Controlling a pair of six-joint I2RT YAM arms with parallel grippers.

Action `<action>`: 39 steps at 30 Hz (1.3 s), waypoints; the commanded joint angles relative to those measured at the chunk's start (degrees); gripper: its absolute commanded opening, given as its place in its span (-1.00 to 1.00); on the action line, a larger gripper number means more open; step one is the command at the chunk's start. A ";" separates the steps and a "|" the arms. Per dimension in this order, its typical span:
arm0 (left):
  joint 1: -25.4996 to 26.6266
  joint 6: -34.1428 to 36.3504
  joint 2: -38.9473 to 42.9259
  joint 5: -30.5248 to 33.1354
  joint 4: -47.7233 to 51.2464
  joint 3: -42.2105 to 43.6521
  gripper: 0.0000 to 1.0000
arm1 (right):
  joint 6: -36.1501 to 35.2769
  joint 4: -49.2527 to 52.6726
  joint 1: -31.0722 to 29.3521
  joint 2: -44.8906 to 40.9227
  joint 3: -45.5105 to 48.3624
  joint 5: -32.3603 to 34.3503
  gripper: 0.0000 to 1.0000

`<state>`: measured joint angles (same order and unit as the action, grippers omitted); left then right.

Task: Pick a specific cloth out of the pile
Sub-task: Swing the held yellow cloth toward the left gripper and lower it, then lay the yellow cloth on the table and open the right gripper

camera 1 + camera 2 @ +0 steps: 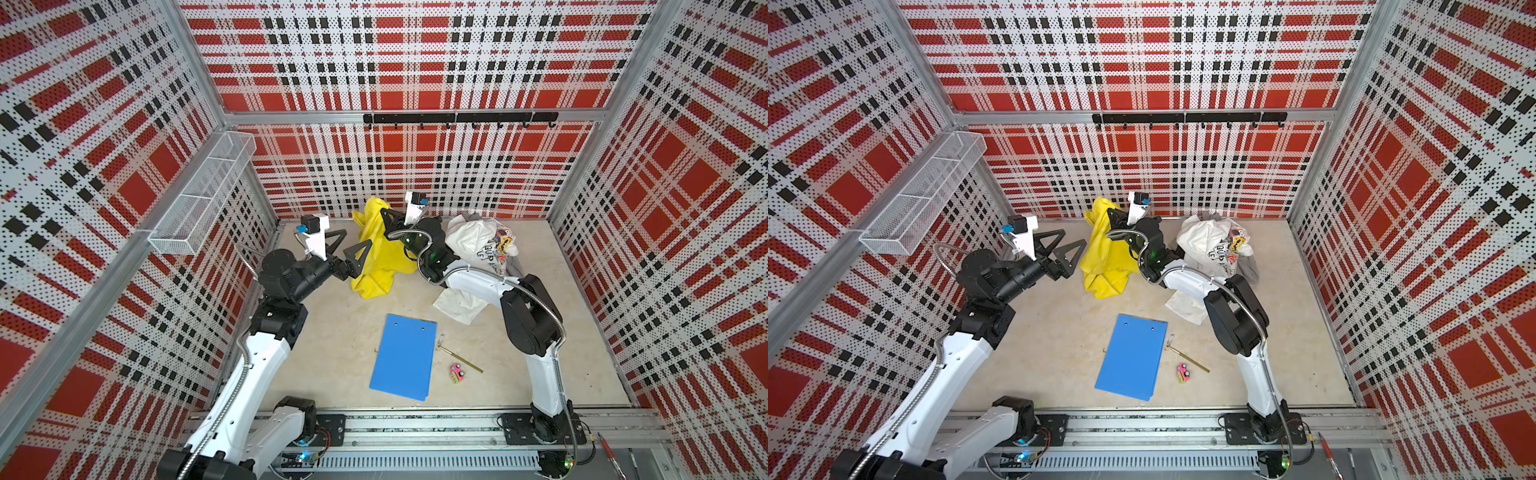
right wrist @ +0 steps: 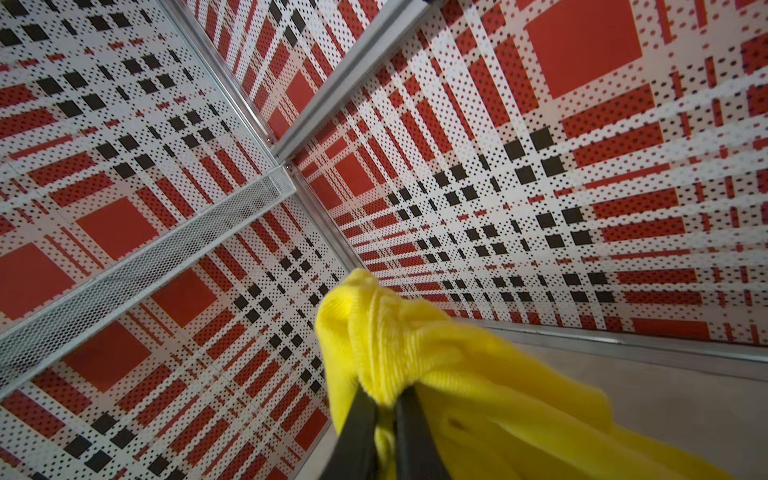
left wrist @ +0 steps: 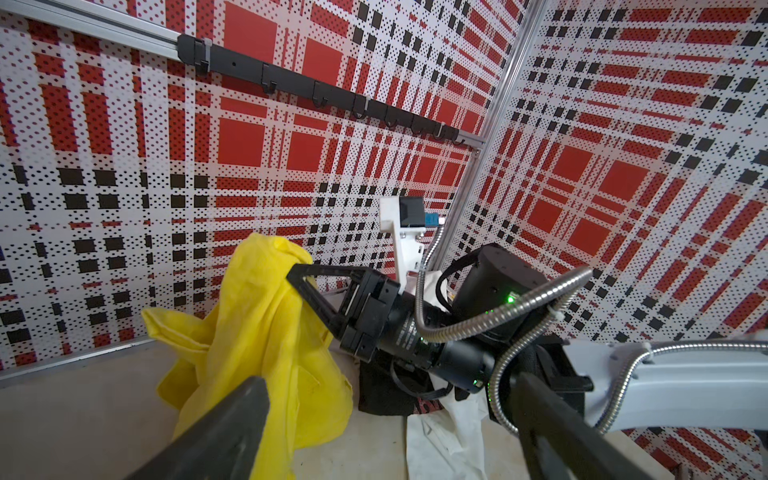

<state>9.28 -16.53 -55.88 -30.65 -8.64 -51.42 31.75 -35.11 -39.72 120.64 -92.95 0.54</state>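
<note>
Pinching yellow cloth [image 2: 478, 374]: right end effector [image 2: 386, 401]

A large plain bright yellow soft-fabric cloth [image 1: 376, 257] hangs just left of centre at the far side, close to the far wall. Its bunched, ribbed top is raised, pinched between the closed fingers of the right gripper [image 2: 386, 401]. The rest drapes down in long folds, with the lower end crumpled on the floor. To its right lies the pile [image 1: 478, 245], a heap of mixed garments: a crumpled white printed shirt [image 1: 469, 237] on top, grey fabric [image 1: 1250, 270] at the right edge, black fabric [image 3: 382, 390] and a red-patterned piece [image 3: 426, 405] underneath, and a white piece [image 1: 457, 305] spilling toward the near side.
</note>
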 commanded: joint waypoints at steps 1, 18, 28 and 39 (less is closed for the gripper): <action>-0.71 -0.63 -0.19 -0.55 -1.99 0.44 0.88 | 2.18 -4.80 -0.27 0.72 -0.13 -0.87 -0.96; -0.47 -0.61 -0.12 -0.15 -1.97 0.52 0.87 | 9.18 7.56 -2.37 7.35 5.15 0.02 -0.91; -0.23 -0.78 -0.57 -0.28 -1.99 0.44 0.87 | 9.91 21.50 -2.54 11.58 -0.78 1.09 -0.77; 0.15 -0.28 -0.22 0.29 -1.94 0.49 0.86 | 9.76 28.75 -2.81 15.83 -5.66 2.83 -0.70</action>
<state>9.37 -16.69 -56.29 -30.59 -8.99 -51.40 41.56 -10.63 -42.46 134.04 -96.88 2.22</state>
